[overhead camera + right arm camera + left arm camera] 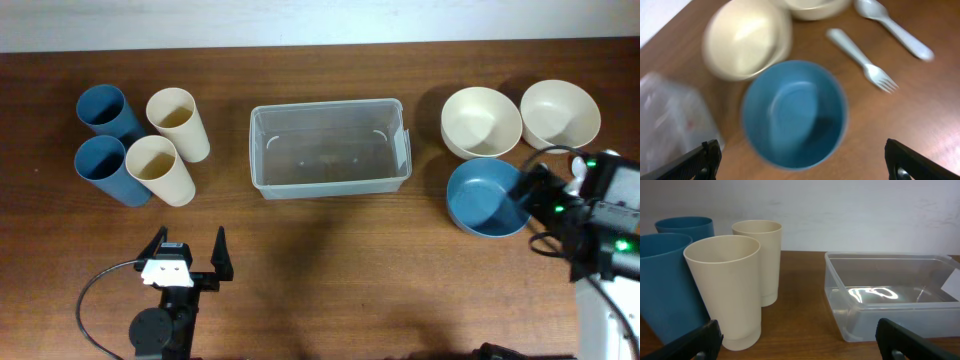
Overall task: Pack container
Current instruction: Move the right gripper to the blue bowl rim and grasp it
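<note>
The container (256, 150), a clear empty plastic bin, stands at the table's middle. It also shows in the left wrist view as the container (890, 256) on the right, and in the right wrist view as the blurred container (665, 120) at the left edge. My left gripper (190, 250) is open near the front edge, well short of the bin, and the left gripper (800, 347) has only bare table between its fingers. My right gripper (525, 195) hovers open over a blue bowl (480, 200). Seen from the wrist, the right gripper (802, 165) straddles that blue bowl (795, 115) without touching it.
Two blue cups (105, 110) (105, 165) and two cream cups (178, 122) (158, 168) stand left of the bin. Two cream bowls (481, 122) (559, 113) sit at the back right. A white fork (862, 60) and spoon (892, 27) lie beside the bowls.
</note>
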`<state>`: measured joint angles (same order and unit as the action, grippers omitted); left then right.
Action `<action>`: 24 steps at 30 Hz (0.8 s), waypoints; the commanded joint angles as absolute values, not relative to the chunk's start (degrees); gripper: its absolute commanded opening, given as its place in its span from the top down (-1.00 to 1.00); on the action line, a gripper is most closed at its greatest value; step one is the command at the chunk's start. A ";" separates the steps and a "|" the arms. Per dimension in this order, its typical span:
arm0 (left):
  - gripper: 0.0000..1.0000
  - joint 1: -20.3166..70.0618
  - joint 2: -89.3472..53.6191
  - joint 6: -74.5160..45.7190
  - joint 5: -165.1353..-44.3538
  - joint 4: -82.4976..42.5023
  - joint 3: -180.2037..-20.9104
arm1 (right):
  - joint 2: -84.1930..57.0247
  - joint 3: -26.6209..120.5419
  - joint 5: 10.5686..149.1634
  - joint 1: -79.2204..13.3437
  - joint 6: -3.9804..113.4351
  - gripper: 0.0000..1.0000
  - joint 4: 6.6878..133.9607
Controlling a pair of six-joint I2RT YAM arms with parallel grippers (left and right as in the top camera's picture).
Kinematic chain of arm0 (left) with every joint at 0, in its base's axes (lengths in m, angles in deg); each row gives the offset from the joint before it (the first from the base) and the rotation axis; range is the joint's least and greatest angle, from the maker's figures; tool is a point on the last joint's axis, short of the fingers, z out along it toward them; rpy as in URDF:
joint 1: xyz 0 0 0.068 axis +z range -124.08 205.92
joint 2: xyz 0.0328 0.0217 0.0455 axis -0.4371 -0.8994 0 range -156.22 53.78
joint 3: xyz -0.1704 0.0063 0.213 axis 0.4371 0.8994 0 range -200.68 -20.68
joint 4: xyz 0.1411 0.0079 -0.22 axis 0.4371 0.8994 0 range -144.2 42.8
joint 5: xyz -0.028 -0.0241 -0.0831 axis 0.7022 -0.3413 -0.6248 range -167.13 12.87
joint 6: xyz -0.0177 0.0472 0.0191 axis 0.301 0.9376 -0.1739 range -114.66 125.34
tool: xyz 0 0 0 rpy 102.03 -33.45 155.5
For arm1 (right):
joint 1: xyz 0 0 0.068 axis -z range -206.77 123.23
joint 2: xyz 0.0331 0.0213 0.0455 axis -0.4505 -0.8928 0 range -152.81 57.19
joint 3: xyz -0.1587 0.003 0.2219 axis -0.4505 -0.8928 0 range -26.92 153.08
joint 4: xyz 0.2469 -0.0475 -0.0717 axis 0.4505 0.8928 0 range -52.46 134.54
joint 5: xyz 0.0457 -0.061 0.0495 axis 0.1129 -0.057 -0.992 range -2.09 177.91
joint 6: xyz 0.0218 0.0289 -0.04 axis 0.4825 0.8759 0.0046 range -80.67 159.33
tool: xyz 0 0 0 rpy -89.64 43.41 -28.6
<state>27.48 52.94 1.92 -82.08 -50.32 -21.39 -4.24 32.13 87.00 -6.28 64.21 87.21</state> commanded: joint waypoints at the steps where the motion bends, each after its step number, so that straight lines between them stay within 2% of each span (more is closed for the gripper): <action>1: -1.00 27.20 53.44 2.84 -81.86 -50.06 -21.19 | -8.07 32.55 83.05 0.43 70.73 -0.97 88.76; 10: -1.00 27.20 53.44 2.84 -81.86 -50.06 -21.19 | -20.26 31.41 75.94 3.20 71.14 -0.98 86.84; 17: -0.99 27.20 53.44 2.84 -81.86 -50.06 -21.19 | -32.06 31.39 75.86 3.22 71.14 -0.99 83.49; 24: -0.99 27.20 53.44 2.84 -81.86 -50.06 -21.19 | -36.50 31.32 75.86 3.20 69.68 -0.98 81.07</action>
